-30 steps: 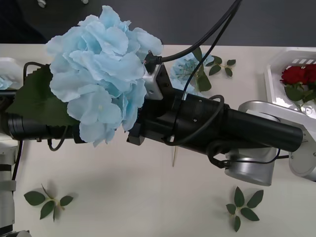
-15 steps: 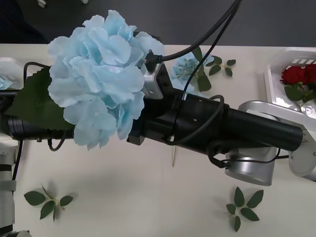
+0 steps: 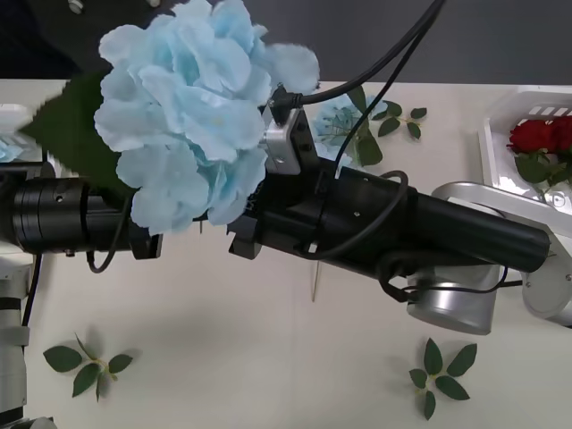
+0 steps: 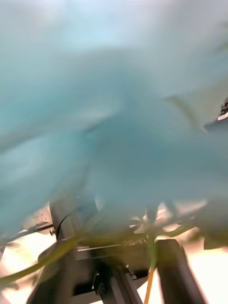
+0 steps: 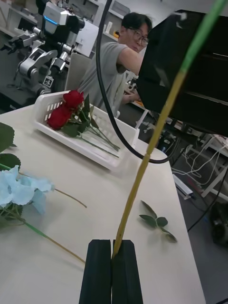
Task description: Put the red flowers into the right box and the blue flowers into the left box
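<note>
The left claw [image 5: 113, 266], clamped on the stem, has taken over the blue flower [image 3: 192, 107] from the right claw, ready for the left box.

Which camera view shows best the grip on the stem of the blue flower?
The left wrist view: the left gripper has its jaws shut on the thin stem. The front view shows the bloom, with the grip hidden. The right wrist view shows blurred blue petals.

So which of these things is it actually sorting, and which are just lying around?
Part of the job:
- pale blue cloth flower cluster, its long green stem pinched in the left gripper
- second blue flower lying on the table
- deep-red roses in the white plastic tray

Just lying about:
- loose green leaf sprigs on the table
</note>
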Robot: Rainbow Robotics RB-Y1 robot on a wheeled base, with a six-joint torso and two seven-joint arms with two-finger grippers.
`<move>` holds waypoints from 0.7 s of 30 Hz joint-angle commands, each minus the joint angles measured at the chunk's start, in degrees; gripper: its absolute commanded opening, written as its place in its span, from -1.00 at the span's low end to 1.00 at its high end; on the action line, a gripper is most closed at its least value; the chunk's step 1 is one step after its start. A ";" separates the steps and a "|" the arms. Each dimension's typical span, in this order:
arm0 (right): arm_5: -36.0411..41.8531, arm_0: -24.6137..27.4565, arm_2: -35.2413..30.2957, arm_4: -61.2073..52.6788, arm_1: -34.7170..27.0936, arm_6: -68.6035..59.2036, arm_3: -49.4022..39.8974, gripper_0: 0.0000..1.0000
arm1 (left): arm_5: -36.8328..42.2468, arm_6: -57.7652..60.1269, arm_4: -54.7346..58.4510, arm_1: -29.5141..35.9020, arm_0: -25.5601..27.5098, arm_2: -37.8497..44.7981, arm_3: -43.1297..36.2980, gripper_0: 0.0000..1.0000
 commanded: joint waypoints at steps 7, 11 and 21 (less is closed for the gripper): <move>-6.29 3.24 -1.25 -1.14 -2.54 -1.58 -0.11 0.80 | -0.37 -2.18 6.18 4.57 3.62 2.31 -0.86 -1.00; -6.37 8.95 -4.59 -2.55 -6.14 -2.37 -1.43 0.80 | -0.81 -2.18 8.99 6.42 6.34 4.77 -1.30 -1.00; 7.07 26.09 -24.54 -17.93 -13.79 -5.27 -9.07 0.80 | -5.12 -2.18 12.77 10.64 16.45 13.30 -4.99 -1.00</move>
